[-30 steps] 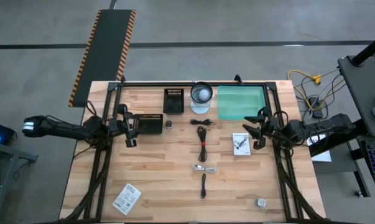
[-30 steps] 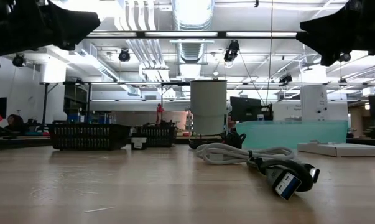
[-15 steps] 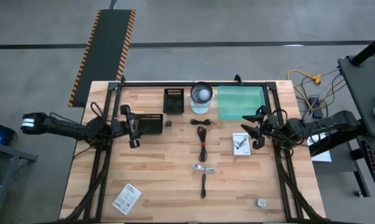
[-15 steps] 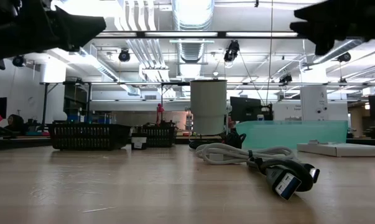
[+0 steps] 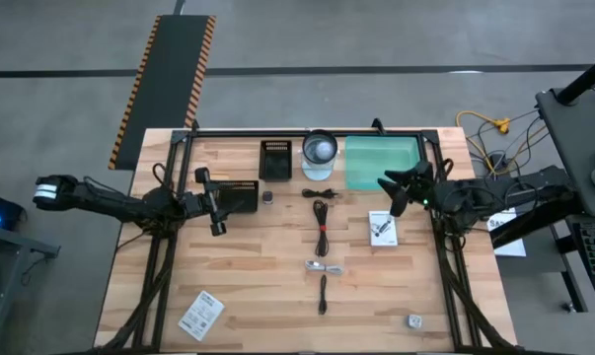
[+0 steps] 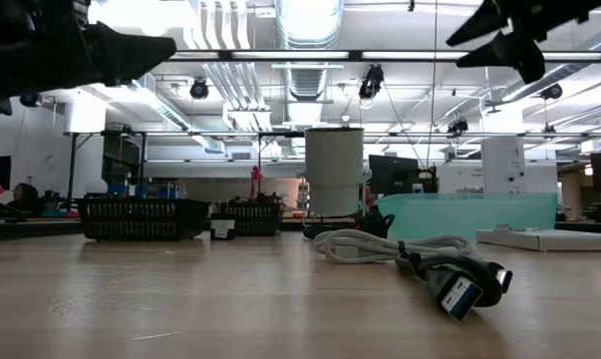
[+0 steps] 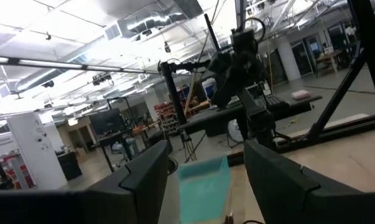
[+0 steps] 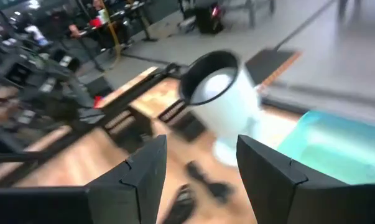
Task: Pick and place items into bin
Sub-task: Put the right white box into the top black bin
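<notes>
The right gripper (image 5: 392,193), jaws spread and empty, is swinging toward frame center above the white packet (image 5: 382,228), beginning a pick, while the left gripper (image 5: 214,205), released, is hovering center-left.

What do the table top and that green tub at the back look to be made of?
Table: seemingly wood, pale planks with visible grain and seams, matte. Green tub: probably plastic, translucent teal with a smooth, slightly glossy wall, as the low view shows light passing through.

bin (image 5: 382,162) right of cup (image 5: 319,150) | cables (image 5: 321,227) mid-table | packet (image 5: 382,228) right
</notes>
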Tool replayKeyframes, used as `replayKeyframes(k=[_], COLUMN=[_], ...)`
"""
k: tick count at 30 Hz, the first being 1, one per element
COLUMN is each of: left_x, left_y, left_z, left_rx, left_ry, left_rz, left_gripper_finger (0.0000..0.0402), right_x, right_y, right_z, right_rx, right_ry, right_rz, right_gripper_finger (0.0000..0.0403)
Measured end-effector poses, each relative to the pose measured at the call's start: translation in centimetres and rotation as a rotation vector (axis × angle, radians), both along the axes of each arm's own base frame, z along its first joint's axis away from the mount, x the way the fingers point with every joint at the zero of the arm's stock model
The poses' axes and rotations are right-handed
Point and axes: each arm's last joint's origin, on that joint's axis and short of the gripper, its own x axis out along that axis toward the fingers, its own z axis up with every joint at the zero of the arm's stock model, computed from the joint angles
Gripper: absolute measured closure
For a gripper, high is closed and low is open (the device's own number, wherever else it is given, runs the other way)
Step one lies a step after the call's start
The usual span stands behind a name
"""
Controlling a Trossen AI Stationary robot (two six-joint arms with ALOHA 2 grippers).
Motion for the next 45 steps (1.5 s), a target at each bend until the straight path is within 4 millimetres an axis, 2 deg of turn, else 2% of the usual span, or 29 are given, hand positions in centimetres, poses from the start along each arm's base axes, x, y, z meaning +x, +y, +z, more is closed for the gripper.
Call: replayKeyframes(k=[4,10,18,23,30,45], left_x=[0.2,0.6,0.6,0.6,0.8,1.1], left_y=[0.0,0.0,0.0,0.0,0.0,0.0], left_z=[-0.1,-0.5,-0.5,-0.5,-0.8,-0.9], left_rx=[0.005,0.007,0.006,0.005,0.007,0.033], left_ry=[0.002,0.026,0.025,0.031,0.051,0.048], left_rz=[0.002,0.001,0.001,0.001,0.0,0.008], left_gripper_finger=[0.0207,0.0207,0.0207,0.0207,0.0207,0.0207], right_x=[0.9,2.3,4.0,4.5,5.7,9.1], right_y=[0.4,0.9,1.5,1.6,2.3,3.2], right_z=[1.4,1.9,1.5,0.8,-1.7,-7.5], right_rx=[0.118,0.264,0.389,0.445,0.571,0.619], right_ry=[-0.002,0.131,0.361,0.488,0.638,0.86], right_rz=[0.042,0.019,-0.041,-0.151,-0.179,-0.295], right_gripper_finger=[0.0223,0.0228,0.0237,0.0233,0.022,0.0225])
